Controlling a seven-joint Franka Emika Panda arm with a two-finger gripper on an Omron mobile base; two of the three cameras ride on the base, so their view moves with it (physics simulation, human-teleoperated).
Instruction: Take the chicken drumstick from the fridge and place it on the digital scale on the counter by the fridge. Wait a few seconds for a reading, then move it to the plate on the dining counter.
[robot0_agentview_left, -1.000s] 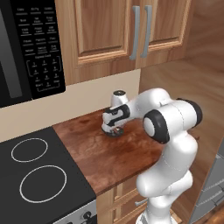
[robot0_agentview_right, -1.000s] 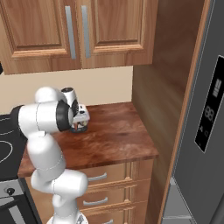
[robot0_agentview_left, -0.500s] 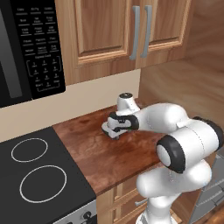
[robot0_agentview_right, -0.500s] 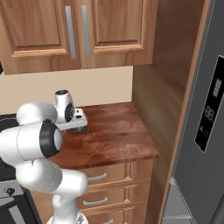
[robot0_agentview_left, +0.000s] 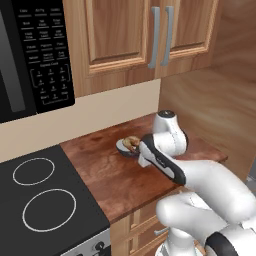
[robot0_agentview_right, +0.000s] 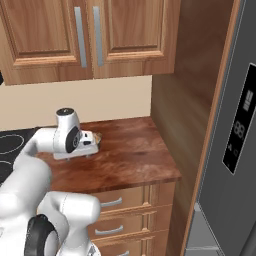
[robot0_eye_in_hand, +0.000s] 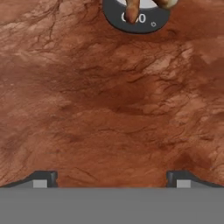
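the drumstick (robot0_agentview_left: 131, 142) is seen lying on the scale (robot0_agentview_left: 125, 149), which sits on the worktop (robot0_agentview_left: 115, 175) toward its back edge, roughly midway between the stove (robot0_agentview_left: 40, 200) side and the wall side. in the hand view the scale's dark base (robot0_eye_in_hand: 136, 19) with its display is cut by the top edge, the meat (robot0_eye_in_hand: 132, 8) resting on it. the gripper (robot0_eye_in_hand: 111, 178) is held wide apart over bare wood, nothing between its tips, just beside the scale and clear of it. the fridge (robot0_agentview_right: 230, 150) is seen at the worktop's right end.
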